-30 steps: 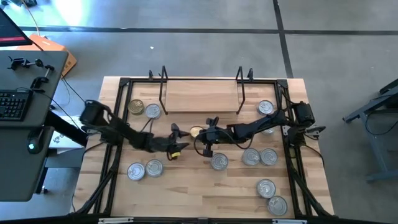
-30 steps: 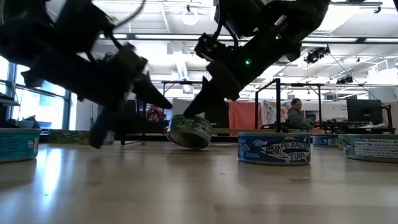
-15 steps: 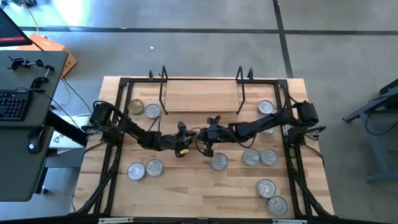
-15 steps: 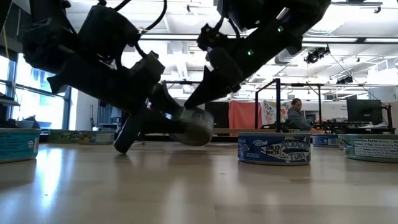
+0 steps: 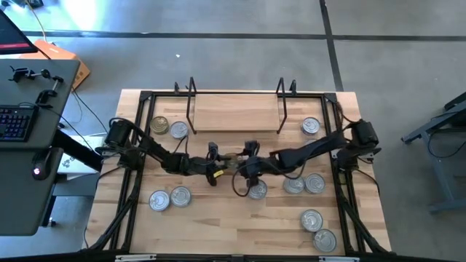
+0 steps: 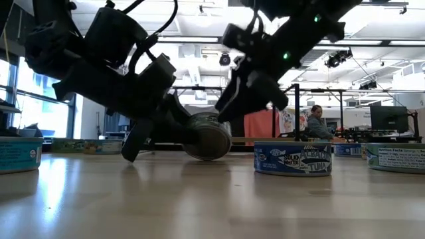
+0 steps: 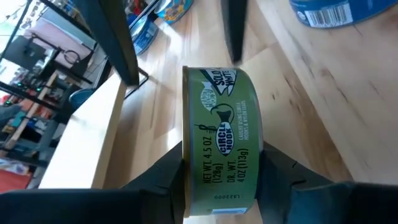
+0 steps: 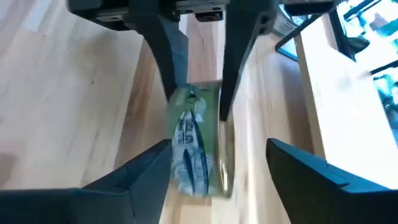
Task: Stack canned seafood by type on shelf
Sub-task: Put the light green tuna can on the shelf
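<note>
A green-labelled can of seafood (image 7: 222,134) stands on its edge in the middle of the table (image 5: 218,225), in front of the shelf (image 5: 234,113). My left gripper (image 5: 218,161) reaches in from the table's left and is shut on this can (image 6: 208,136). My right gripper (image 8: 217,180) hangs open just to the can's right and above it (image 6: 249,93), its fingers apart and touching nothing. Other cans lie flat on their bases on the table. My left gripper pinches the green can by its two flat ends (image 7: 185,149) between its two fingers (image 7: 163,177), one on the far end and one on the near end. The fingers come from the table's left, slanting slightly down. The can stands on edge; whether its rim touches the table, I cannot tell.
Two cans (image 5: 169,128) lie at the far left and two (image 5: 169,198) at the near left. Two cans lie far right, three (image 5: 291,185) right of centre, two (image 5: 317,227) near right. A black frame (image 5: 342,189) runs along the table's sides.
My left gripper has moved toward the table's right and shut on the green can, which my right gripper held tilted. My right gripper has then opened, let go and drawn back up toward the right. The can now stands on edge in the left gripper.
</note>
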